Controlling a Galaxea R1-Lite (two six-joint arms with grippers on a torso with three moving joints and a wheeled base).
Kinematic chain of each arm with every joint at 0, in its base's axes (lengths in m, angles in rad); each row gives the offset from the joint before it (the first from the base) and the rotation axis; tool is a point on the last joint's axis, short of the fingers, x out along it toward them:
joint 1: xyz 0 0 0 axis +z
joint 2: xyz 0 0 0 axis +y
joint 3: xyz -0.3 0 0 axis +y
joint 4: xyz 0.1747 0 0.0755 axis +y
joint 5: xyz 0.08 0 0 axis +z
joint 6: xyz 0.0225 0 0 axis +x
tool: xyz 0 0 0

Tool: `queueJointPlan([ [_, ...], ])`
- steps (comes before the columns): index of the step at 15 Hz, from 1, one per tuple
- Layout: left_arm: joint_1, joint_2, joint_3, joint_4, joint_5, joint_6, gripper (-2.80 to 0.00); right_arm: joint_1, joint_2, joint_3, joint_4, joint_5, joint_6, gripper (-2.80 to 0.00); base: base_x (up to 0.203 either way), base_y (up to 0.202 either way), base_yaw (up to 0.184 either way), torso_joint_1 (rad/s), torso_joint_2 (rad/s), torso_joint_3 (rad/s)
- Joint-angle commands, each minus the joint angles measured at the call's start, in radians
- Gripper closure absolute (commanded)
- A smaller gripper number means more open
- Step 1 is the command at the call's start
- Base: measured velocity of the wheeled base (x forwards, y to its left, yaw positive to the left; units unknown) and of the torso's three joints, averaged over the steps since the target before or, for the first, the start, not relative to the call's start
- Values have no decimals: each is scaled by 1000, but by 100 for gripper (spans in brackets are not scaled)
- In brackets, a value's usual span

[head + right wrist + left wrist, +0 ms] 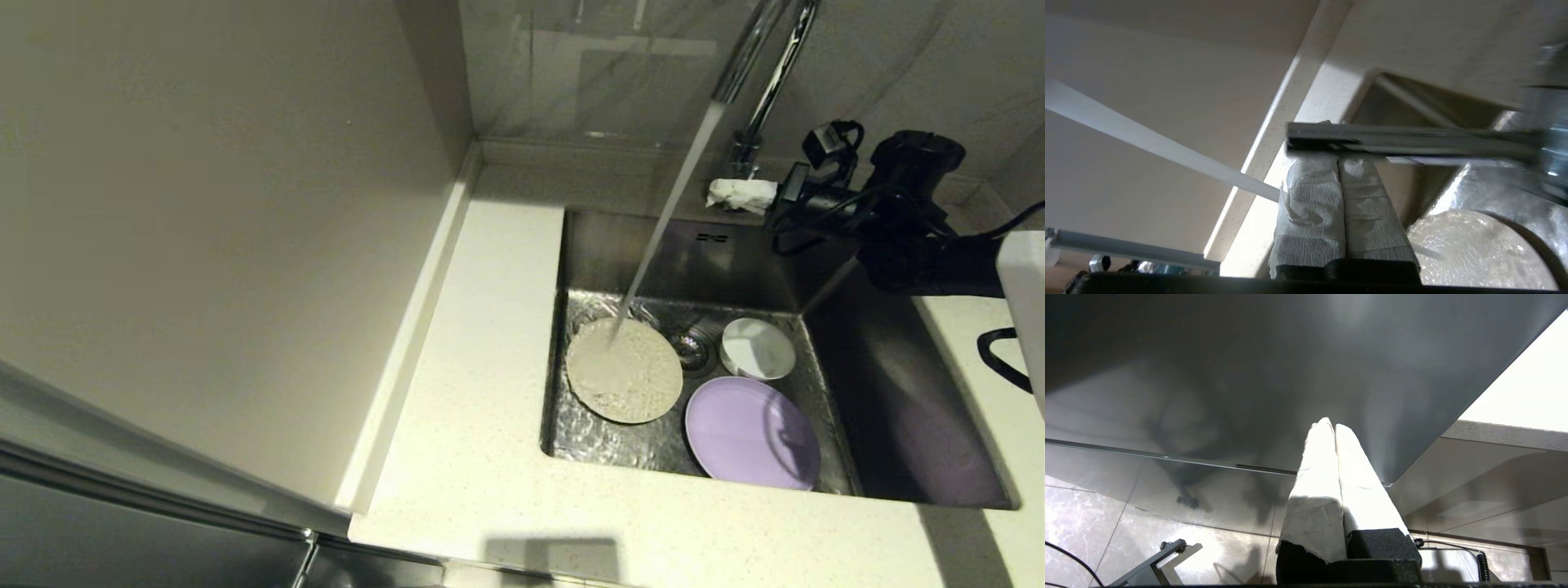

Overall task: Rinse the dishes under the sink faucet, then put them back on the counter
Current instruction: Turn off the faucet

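Three dishes (624, 371) only overhead.

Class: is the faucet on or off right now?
On. A stream of water pours from the faucet onto the cream plate lying in the sink.

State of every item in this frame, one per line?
Faucet: running.
Cream plate: in sink, under the stream.
Bowl: in sink, upright.
Purple plate: flat in sink.
Right hand: shut, at the faucet lever.
Left hand: shut, below the counter.
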Motion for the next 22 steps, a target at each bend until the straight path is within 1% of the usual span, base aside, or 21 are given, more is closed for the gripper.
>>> queueJointPlan([
  [1, 0, -4, 0, 0, 1, -1, 0, -23, -10, 0, 38, 8, 4, 0, 0, 0, 0, 0, 0, 0],
  [2, -1, -3, 0, 0, 1, 0, 0, -35, -12, 0, 75, 8, 1, 0, 0, 0, 0, 0, 0, 0],
  [4, 0, -3, 0, 0, 0, -1, 0, -39, -6, -1, 70, 5, -9, 0, 0, 0, 0, 0, 0, 0],
  [7, 0, -3, 0, 0, 1, -1, 0, -39, 16, -1, 5, -2, -111, 0, 0, 0, 0, 0, 0, 0],
  [8, 0, -3, 0, 0, 1, -1, 0, -39, 18, -2, -19, -6, -125, 0, 0, 0, 0, 0, 0, 0],
  [10, 0, -3, 0, 0, 1, 1, 0, -39, 17, -2, -95, -22, -126, 0, 0, 0, 0, 0, 0, 0],
  [15, 0, -3, 0, 0, 1, -1, 0, -38, 9, -3, -225, -24, -119, 0, 0, 0, 0, 0, 0, 0],
  [22, 0, -3, 0, 0, 1, -1, 0, -21, 9, -3, -239, -21, -118, 0, 0, 0, 0, 0, 0, 0],
])
